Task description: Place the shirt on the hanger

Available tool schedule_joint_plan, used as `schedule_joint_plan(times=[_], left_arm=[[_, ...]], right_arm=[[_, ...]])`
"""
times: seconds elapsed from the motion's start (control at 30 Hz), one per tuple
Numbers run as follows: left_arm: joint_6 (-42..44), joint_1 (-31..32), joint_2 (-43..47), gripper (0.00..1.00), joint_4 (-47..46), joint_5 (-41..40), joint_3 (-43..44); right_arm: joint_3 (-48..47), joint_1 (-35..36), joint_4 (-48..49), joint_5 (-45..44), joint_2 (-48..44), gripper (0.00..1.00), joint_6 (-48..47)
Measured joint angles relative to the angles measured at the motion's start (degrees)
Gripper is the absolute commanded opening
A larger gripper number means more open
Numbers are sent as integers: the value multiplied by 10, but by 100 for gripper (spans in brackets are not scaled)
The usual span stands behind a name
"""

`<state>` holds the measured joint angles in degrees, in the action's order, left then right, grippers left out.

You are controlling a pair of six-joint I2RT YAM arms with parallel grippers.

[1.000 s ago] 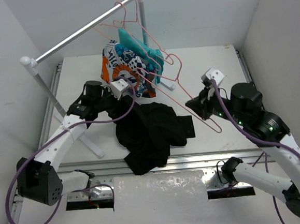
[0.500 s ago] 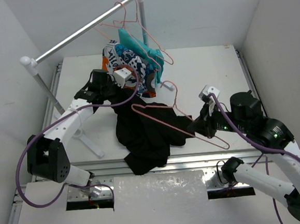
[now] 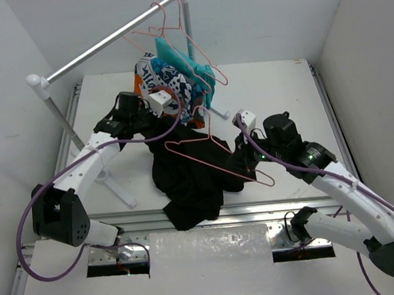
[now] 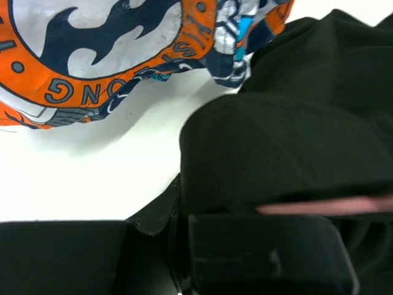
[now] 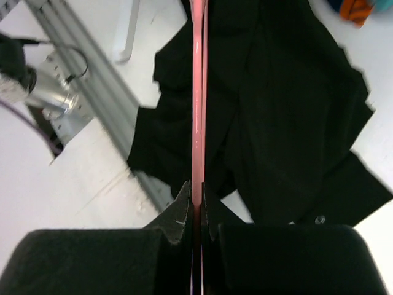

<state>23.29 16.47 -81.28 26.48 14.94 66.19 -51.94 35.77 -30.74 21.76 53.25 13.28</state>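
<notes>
Shirt [image 4: 295, 141] fabric over left pincer [image 4: 178, 226], tips hidden

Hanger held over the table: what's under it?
The black shirt, crumpled on the white table, lies beneath the pink hanger. The table surface under the shirt is covered, so unseen.

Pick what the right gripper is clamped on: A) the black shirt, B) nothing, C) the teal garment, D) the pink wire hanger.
D: in the right wrist view the right gripper is shut on the hanger, its pink wire running out above the shirt.
</notes>
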Motion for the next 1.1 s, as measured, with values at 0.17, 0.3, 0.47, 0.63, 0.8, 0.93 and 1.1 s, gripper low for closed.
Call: schedule_joint_plan(times=[0.17,0.3,0.47,0.63,0.8,0.93,1.1], left_arm=[[0,0,18,1,16,26,0],[-1,0,20,2,40,53,0],[0,0,23,3,83,94,21],[16,1,47,3,144,139,65],[30,1,78,4,189,133,87],[39,2,82,4,223,139,111],[54,23,83,4,261,177,162]], right_arm=[[2,0,68,-34,32,0,4],[3,4,109,-55,59,0,7],[5,17,139,-67,91,0,4],[5,43,168,-96,112,0,-13],[-4,50,189,-154,114,0,-30],[-7,56,213,-165,115,0,-43],[-9,69,267,-139,137,0,-65]])
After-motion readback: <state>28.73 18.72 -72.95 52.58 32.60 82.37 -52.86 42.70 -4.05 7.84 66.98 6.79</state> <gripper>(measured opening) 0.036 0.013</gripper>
